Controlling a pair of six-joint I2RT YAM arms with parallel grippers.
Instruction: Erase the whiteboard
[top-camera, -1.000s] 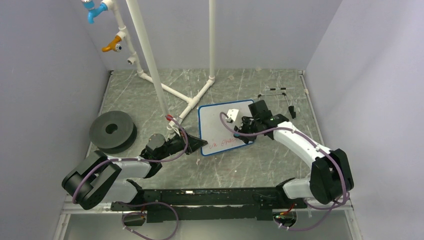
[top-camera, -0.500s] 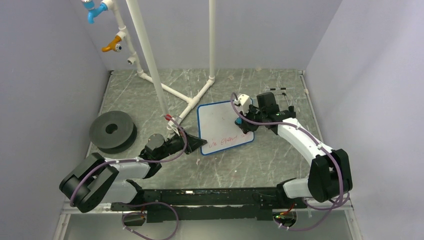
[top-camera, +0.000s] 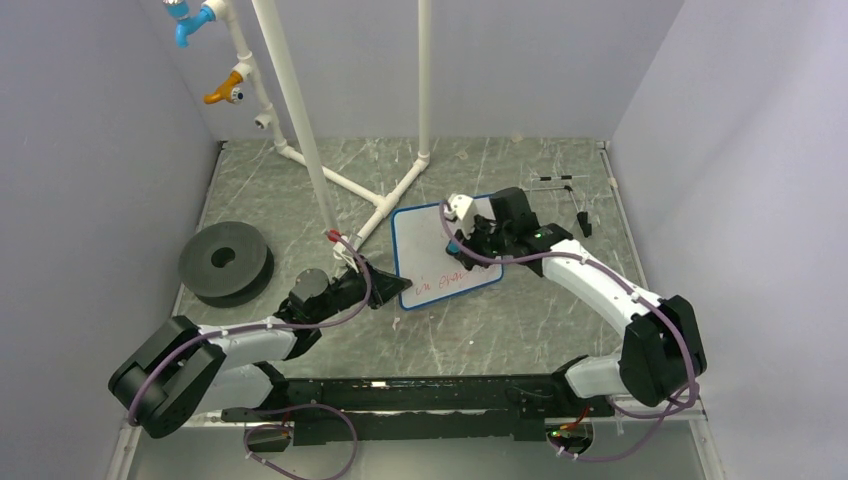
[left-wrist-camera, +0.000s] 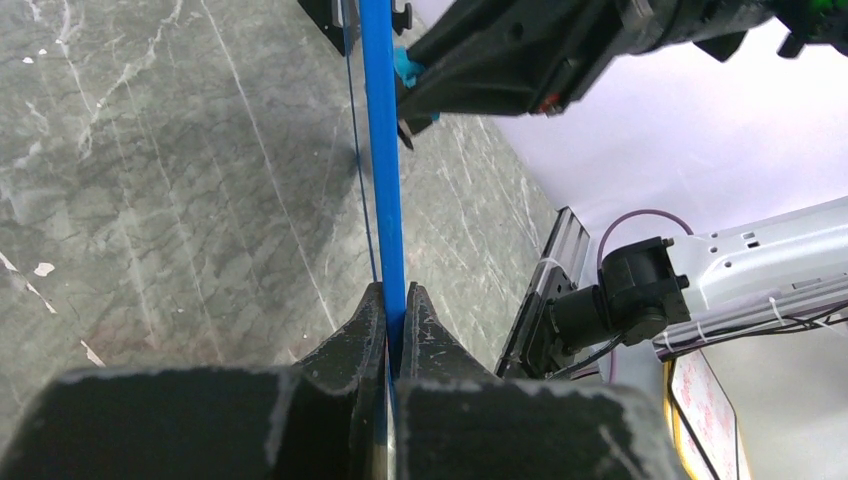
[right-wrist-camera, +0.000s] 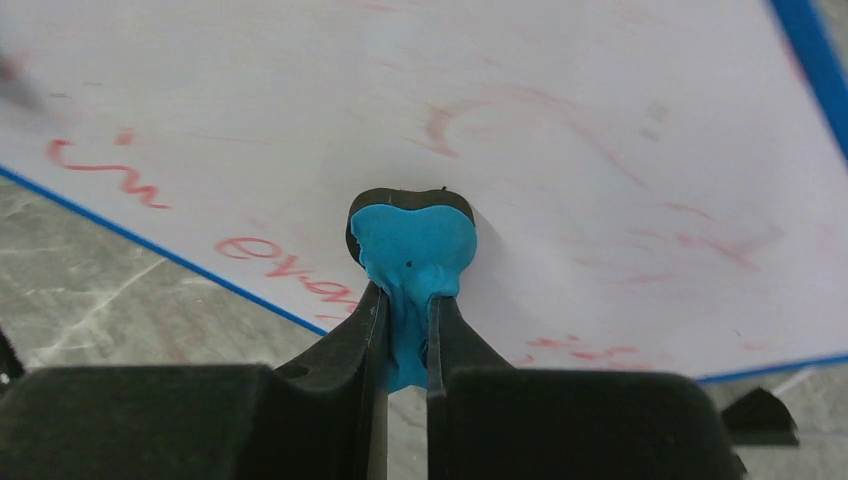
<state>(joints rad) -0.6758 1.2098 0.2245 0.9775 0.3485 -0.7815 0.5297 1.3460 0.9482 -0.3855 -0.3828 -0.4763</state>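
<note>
Behind: the white pipe frame (top-camera: 398, 192) stands just behind the whiteboard (top-camera: 425, 240), its feet barring a low pass there.
Left: the black disc (top-camera: 225, 262) sits well apart from my left claw (top-camera: 400, 290), open worktop (top-camera: 480, 330) between.
Right: a thin wire stand (top-camera: 583, 224) lies near my right arm (top-camera: 600, 285).

The white, blue-rimmed whiteboard (top-camera: 425, 243) sits mid-table (top-camera: 560, 315), red writing along its near edge.

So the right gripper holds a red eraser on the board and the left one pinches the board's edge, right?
Not quite. The eraser is blue, not red; the right wrist view shows it. The right gripper does hold it on the board, and the left gripper does pinch the board's edge.
</note>
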